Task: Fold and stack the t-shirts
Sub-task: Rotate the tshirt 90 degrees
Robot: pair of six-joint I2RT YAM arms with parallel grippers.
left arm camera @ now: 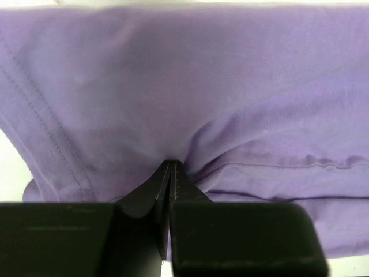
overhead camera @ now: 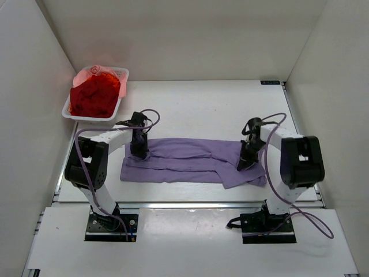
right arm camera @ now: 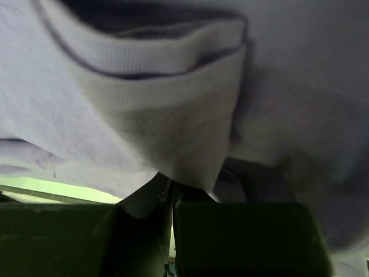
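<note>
While the purple t-shirt (overhead camera: 184, 158) lies as a long band across the middle of the frame on the tabletop (overhead camera: 202, 107), both arms are down on it: the left tool (overhead camera: 139, 153) on the band's left part, the right tool (overhead camera: 245, 163) near its right end. From the left wrist, the fingers are pressed together with purple cloth puckering at their tips, beside a double-stitched hem (left arm camera: 55, 144). From the right wrist, the fingers are likewise closed, pinching cloth just under the ribbed collar (right arm camera: 173, 109), though that view is dark and which layer is caught is hard to read.

The step in hand looks like a fold of this shirt, with both ends gripped. The next move calls for lifting the right end and carrying it toward the back right, while the left part stays near the front middle. A red garment (overhead camera: 95, 98) waits in the white basket (overhead camera: 123, 74) at upper left.
</note>
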